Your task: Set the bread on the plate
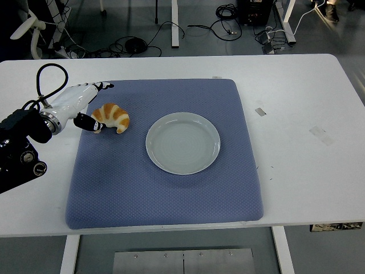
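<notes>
White desk (296, 103), blue mat (165, 188) on top, and the bread (112, 117) sits at the mat's far-left, well apart from the empty plate (182, 142). Nothing's delivered yet! Left hand (77, 105) reaches in low from the left, fingers (86, 121) apart, thumb touching the bread, no real grip.

Bread (112, 117): golden-brown croissant, curved, glazed with paler stripes, lying flat on blue mat, left of plate and apart from it. Plate (182, 142): round, pale grey-white, upright, nothing on it, sitting near mat centre. Bread not on plate yet.
</notes>
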Tool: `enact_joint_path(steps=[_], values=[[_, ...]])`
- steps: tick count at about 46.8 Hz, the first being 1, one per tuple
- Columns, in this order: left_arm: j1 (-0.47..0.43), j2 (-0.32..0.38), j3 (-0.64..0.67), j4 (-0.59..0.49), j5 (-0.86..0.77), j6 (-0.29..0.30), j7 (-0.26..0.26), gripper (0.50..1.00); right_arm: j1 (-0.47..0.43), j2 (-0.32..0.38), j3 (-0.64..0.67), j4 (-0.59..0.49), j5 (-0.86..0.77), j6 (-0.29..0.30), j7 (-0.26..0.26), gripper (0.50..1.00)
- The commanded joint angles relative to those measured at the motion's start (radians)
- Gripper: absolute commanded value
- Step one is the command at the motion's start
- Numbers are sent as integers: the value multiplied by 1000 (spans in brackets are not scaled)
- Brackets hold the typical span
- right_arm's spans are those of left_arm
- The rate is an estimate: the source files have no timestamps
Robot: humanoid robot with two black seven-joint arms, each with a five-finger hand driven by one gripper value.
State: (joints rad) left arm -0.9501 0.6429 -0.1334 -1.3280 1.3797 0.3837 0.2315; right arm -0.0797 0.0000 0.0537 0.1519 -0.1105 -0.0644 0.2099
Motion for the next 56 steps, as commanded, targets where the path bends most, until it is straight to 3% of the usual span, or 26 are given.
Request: enact_joint_path(steps=[1, 21, 38, 56], values=[[1, -11, 0, 6, -5, 0, 0, 889, 0, 0, 0, 0, 0, 0, 0, 1000], [2, -39, 15, 59, -8, -6, -1, 887, 0, 0, 0, 0, 0, 0, 0, 1000], [1, -42, 15, 75, -67, -42, -32, 746, 0, 0, 0, 0, 0, 0, 0, 1000], [2, -42, 15, 81, -70, -46, -41, 743, 0, 0, 0, 0, 0, 0, 0, 1000]])
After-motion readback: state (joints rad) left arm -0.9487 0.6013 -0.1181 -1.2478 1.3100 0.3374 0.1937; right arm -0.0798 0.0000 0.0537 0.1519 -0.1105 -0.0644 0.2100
